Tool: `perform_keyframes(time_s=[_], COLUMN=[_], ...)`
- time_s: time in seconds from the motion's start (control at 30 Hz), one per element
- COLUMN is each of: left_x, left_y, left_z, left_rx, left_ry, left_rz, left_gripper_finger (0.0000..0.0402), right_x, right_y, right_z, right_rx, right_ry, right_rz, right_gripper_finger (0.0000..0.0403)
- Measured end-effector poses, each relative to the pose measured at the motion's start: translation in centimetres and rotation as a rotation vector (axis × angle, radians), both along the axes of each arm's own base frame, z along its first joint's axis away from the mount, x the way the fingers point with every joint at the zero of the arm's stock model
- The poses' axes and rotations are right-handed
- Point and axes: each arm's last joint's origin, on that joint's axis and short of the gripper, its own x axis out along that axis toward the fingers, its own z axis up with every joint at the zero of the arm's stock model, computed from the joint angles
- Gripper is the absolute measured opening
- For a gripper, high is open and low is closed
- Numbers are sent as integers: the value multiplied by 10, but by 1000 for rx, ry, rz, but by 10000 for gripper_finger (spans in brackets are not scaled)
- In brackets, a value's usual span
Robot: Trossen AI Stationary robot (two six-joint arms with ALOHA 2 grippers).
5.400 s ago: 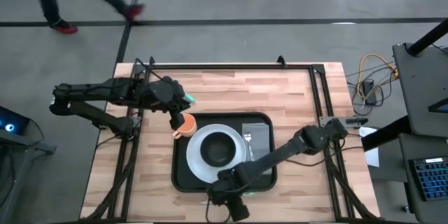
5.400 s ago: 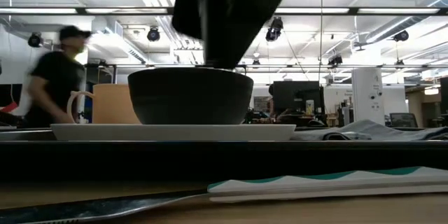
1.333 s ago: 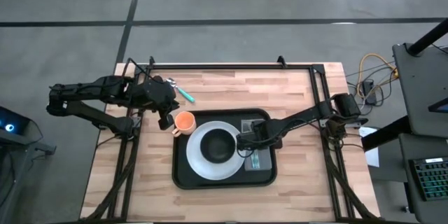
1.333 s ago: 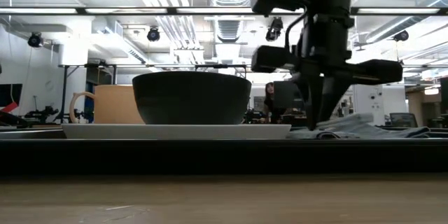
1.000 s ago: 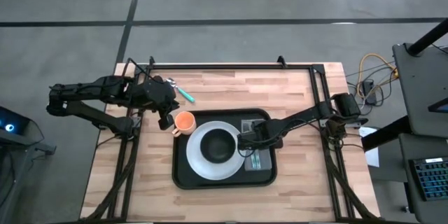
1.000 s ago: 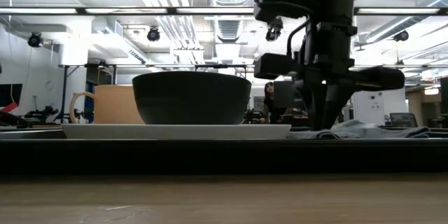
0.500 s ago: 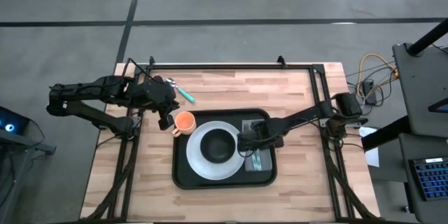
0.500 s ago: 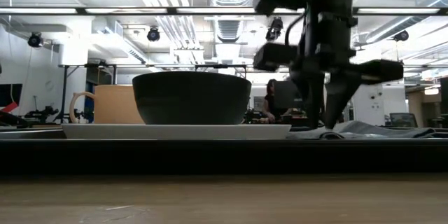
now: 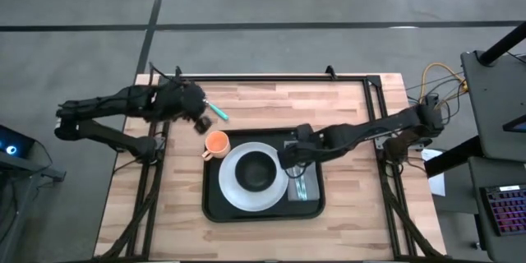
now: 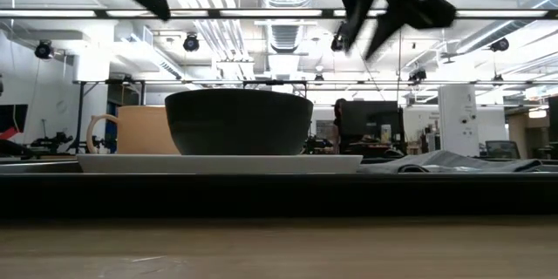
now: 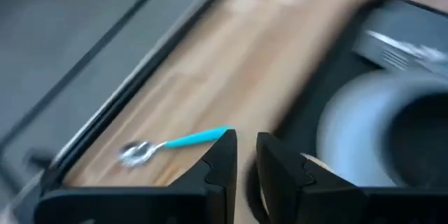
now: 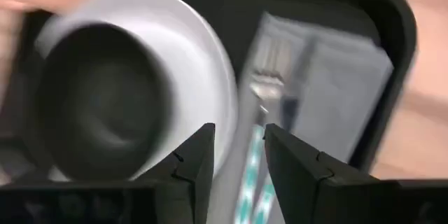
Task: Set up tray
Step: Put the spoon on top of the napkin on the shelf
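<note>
The black tray (image 9: 215, 205) lies mid-table. On it a white plate (image 9: 233, 189) carries a black bowl (image 9: 256, 173). Right of the plate, a grey napkin (image 9: 306, 154) lies flat with a teal-handled fork (image 9: 300, 186) along its near part. An orange cup (image 9: 216, 142) stands at the tray's far-left corner. A teal-handled spoon (image 9: 215, 111) lies on the wood beyond it. My right gripper (image 9: 288, 159) hangs open above the fork (image 12: 262, 105) and the plate's right rim. My left gripper (image 9: 199, 122) is shut and empty, raised between cup and spoon (image 11: 175, 143).
A black frame rail (image 9: 271, 77) runs along the table's far edge, and rails run down both sides. Bare wood (image 9: 353, 115) shows right of and beyond the tray. In the low view the cup (image 10: 139, 129) stands behind the plate (image 10: 218, 164).
My right gripper has moved in from the tray's near edge and risen above the napkin and fork, and its fingers stand wider apart than a second ago. My left gripper has drawn back from the cup toward the far edge. Fork, cup and plate have stayed put.
</note>
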Motion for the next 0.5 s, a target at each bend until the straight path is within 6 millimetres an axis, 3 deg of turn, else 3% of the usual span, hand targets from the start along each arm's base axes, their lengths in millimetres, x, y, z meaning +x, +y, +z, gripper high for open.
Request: perform_keyframes(time_s=[0.27, 0.5], left_x=[19, 59], left_y=[47, 71], left_z=[-27, -38], left_rx=[-89, -116], left_ry=[-221, -420], left_rz=[468, 604], left_gripper_finger=[38, 38], right_x=[8, 9], right_y=[-1, -2], right_z=[45, 62], right_rx=[-146, -189], right_ry=[-114, -142], right_rz=[159, 218], right_gripper_finger=[118, 118])
